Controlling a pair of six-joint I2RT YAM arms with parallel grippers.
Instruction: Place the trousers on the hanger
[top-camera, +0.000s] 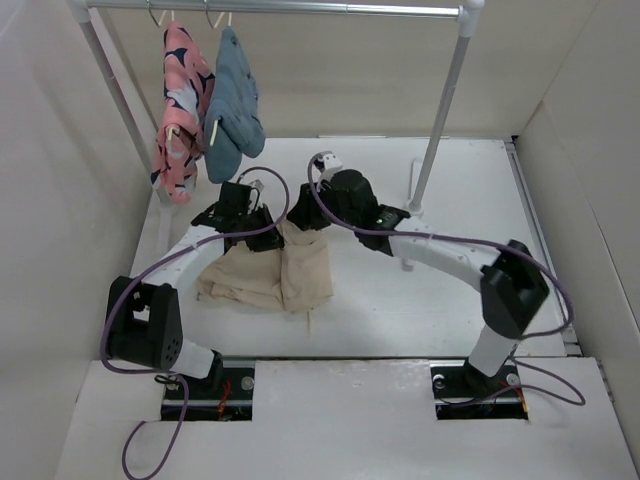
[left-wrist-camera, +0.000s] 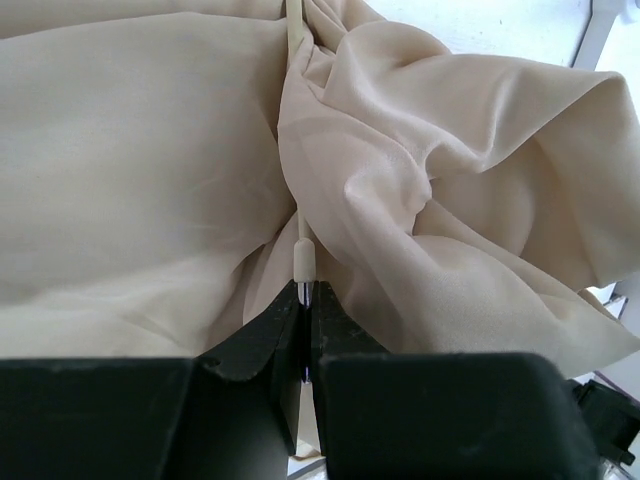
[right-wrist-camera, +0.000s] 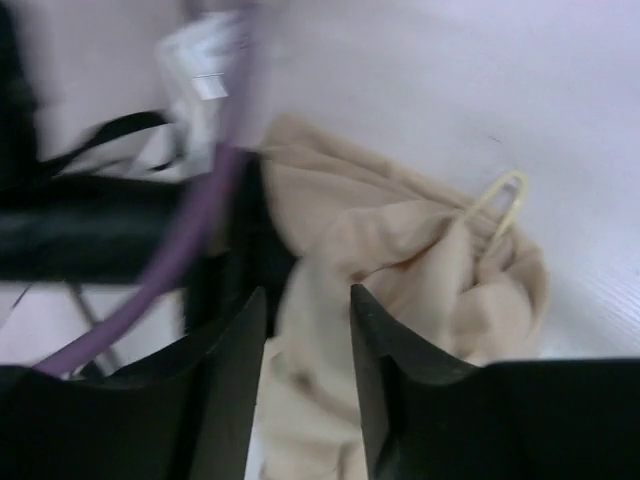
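The beige trousers lie crumpled on the white table between the two arms. My left gripper is shut on the thin end of the cream hanger, whose arm runs up into the folds of the trousers. The hanger's looped arm end pokes out of the bunched cloth in the right wrist view. My right gripper hangs open just above the trousers with its jaws apart; that view is blurred. In the top view the left gripper and right gripper meet over the far edge of the trousers.
A grey rail spans the back, with a pink patterned garment and a blue garment hanging at its left end. Its right post stands on the table behind my right arm. White walls close both sides.
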